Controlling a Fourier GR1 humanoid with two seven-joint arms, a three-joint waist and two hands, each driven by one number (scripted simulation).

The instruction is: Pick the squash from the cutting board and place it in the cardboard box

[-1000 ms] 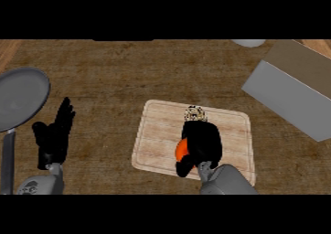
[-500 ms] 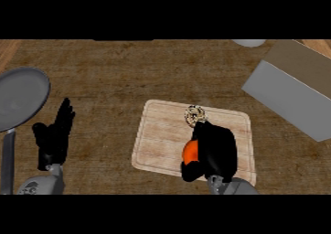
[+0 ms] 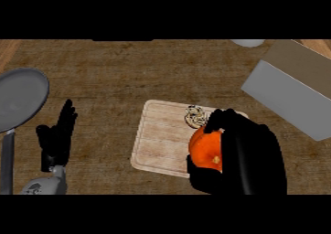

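Curling round the squash, the right hand now has its fingers wrapped over the top and its thumb low on the near side, so only an orange patch shows between them. The squash is held well above the cutting board. Half a second ago less of the squash showed and the hand looked smaller, so the lift has begun. The cardboard box lies well beyond the fingertips to the right. The left hand rests open, fingers up, beside the pan on the table, unchanged.
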